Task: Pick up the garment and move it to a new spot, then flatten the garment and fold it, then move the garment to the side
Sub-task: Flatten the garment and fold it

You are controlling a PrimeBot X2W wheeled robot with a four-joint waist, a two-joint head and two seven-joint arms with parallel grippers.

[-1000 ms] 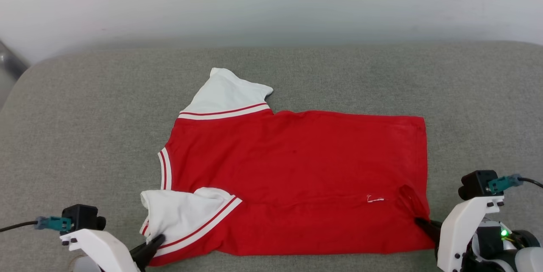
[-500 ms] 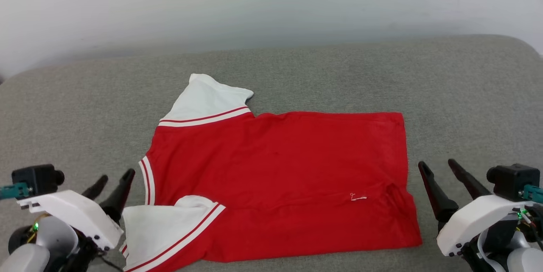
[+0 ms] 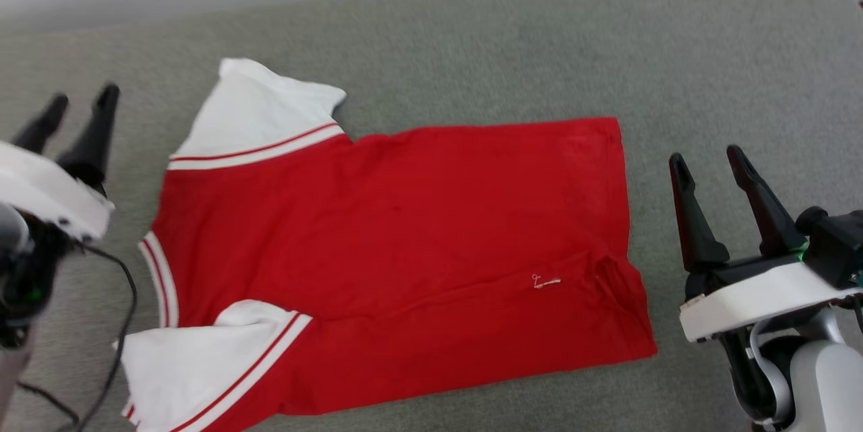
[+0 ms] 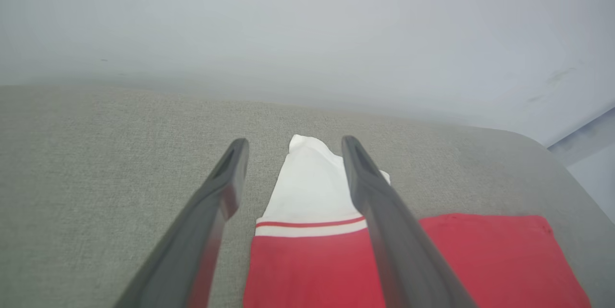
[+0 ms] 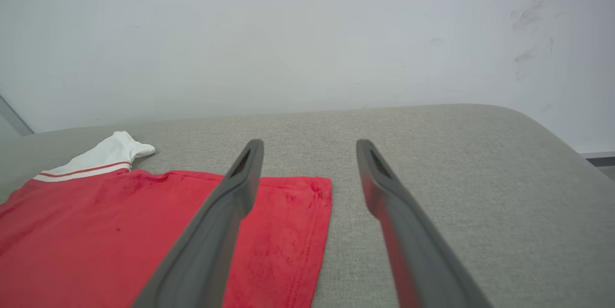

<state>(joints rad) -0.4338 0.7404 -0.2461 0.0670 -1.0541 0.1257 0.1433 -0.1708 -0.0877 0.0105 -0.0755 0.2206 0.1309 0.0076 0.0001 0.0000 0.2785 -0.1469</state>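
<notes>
The left gripper (image 3: 82, 96) hangs over bare pad at the far left, fingers spread and empty, clear of the garment (image 3: 391, 230). A dark cable (image 3: 125, 297) loops below it. The pad (image 3: 472, 34) is grey woven cloth with rounded corners, and it runs across the whole head view. The garment lies flat near the pad's middle, neck end left and hem (image 3: 617, 182) right. One white sleeve (image 3: 259, 115) points to the far side. The other sleeve (image 3: 195, 364) is folded in over the near left corner. A white thread (image 3: 546, 282) sits on the red near the hem. The right gripper (image 3: 706, 159) is just past the hem, jaws wide, holding nothing. Behind the pad stands a pale wall (image 5: 288, 34), with faint scuffs (image 5: 528, 34) at its right.
</notes>
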